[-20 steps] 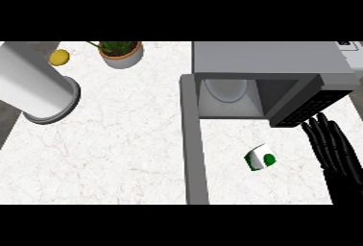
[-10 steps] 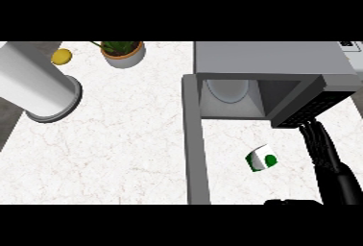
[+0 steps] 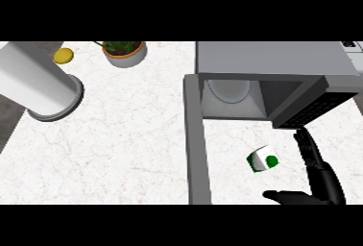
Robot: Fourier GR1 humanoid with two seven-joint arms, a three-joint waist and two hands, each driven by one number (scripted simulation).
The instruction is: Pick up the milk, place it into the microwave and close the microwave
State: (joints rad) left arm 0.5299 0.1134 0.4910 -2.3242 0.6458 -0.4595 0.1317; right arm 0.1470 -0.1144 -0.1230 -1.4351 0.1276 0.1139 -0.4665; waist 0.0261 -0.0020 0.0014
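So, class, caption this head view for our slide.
Right hand, fingers straight, beside the milk carton on the counter, before the open microwave.

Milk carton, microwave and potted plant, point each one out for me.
Milk carton (image 3: 264,158), head view, its green-and-white top face.
Microwave (image 3: 273,57), head view, its grey roof.
Potted plant (image 3: 125,51), head view, the pot's rim.

A single head view is looking steeply down on the desk (image 3: 120,144) from above its near edge, facing the far edge, taking in the open microwave (image 3: 273,62) at the right.
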